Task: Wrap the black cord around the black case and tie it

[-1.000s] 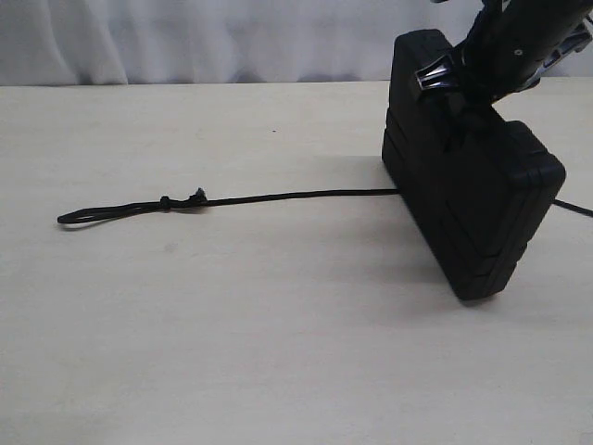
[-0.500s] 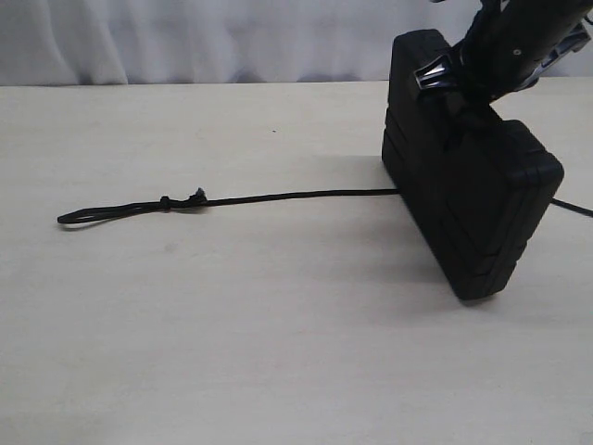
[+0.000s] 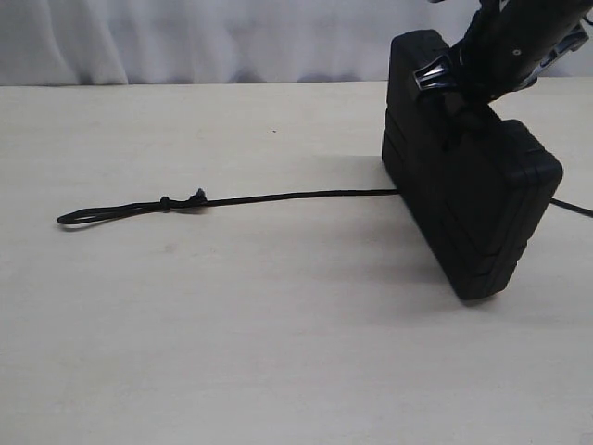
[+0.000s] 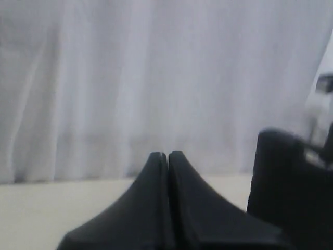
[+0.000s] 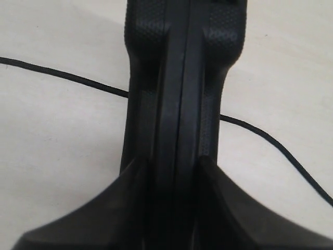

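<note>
Starts at 6 o'clock of the exterior view on the pale surface (image 3: 278,371). Meets the black cord (image 3: 287,196) farther in, lying flat on that surface. Follows it from a looped end (image 3: 93,216) at 9 o'clock, past two small knots (image 3: 181,200) set close together, then almost straight toward 3 o'clock to the foot of the black case (image 3: 473,204). Sees it, from the right wrist, passing beneath the case and out the other side, and catches it again at the 3 o'clock edge of the exterior view. Finds the case at about 2 o'clock, standing upright on a narrow edge, its broad grooved side turned toward 8 o'clock, one lower corner nearest the camera. Cannot tell whether resting on the surface or raised just off it. Shows the right jaws grasping the case at its upper edge, one finger (image 5: 93,219) pressed on each side of the seam, with the right arm (image 3: 523,42) reaching in from 1 o'clock. Shows the left jaws clenched tip to tip on nothing, held above the surface near the case. Ends farthest back, at 12 o'clock, on a white curtain (image 3: 185,42).
</note>
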{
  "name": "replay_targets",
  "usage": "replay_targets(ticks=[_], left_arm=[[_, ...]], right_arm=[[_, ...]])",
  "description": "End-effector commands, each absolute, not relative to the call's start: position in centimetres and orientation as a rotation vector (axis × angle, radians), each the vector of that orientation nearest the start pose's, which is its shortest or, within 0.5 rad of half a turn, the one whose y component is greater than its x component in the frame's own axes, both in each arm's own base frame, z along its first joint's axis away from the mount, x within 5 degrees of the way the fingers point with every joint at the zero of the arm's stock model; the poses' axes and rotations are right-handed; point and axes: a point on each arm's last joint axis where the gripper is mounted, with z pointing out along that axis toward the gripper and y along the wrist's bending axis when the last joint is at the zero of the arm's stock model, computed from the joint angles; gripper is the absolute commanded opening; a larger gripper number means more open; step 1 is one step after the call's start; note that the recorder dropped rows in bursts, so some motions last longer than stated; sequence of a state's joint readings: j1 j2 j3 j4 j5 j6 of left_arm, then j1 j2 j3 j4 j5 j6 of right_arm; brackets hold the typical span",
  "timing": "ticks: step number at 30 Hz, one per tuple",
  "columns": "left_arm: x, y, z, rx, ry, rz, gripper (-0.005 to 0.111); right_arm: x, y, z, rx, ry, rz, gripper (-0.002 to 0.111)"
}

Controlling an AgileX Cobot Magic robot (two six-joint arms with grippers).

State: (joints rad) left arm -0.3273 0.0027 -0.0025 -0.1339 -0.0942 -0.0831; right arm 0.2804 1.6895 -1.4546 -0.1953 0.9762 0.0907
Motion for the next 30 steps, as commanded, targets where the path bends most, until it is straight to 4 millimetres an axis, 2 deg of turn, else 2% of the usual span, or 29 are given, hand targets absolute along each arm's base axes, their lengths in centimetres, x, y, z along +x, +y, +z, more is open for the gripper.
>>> replay_targets(ticks=[1,2,4,8,12,16,19,22,25,30], left_arm=[[4.6,-0.8,24.8,-0.076,1.100,-0.545,0.000],[4.5,-0.7,24.9,-0.084,1.080,-0.550,0.000],[4.3,-0.7,26.7,-0.079,1.080,-0.549,0.000],[6.3,-1.8,30.7,0.000,1.302,-0.501,0.000],[11.6,-4.1,33.7,0.142,1.624,-0.399,0.000],[18.0,-6.8,34.9,0.285,1.969,-0.343,0.000],[23.7,-8.4,33.5,0.456,2.273,-0.188,0.000],[28.4,-9.3,30.3,0.628,2.503,-0.020,0.000],[31.4,-10.1,26.4,0.804,2.596,0.055,0.000],[33.8,-10.7,19.7,0.980,2.711,0.114,0.002]], right_arm=[[35.1,8.5,30.6,-0.353,2.628,-0.128,0.029],[35.1,8.5,30.6,-0.353,2.631,-0.129,0.029],[35.1,8.5,30.6,-0.353,2.633,-0.129,0.029],[35.1,8.5,30.6,-0.353,2.633,-0.129,0.029],[35.1,8.5,30.5,-0.353,2.638,-0.131,0.029],[35.1,8.5,30.5,-0.353,2.638,-0.131,0.029],[35.1,8.5,30.5,-0.353,2.638,-0.131,0.029],[35.1,8.5,30.5,-0.351,2.640,-0.126,0.029],[35.1,8.5,30.5,-0.351,2.640,-0.126,0.029],[35.0,8.5,30.5,-0.351,2.642,-0.127,0.029]])
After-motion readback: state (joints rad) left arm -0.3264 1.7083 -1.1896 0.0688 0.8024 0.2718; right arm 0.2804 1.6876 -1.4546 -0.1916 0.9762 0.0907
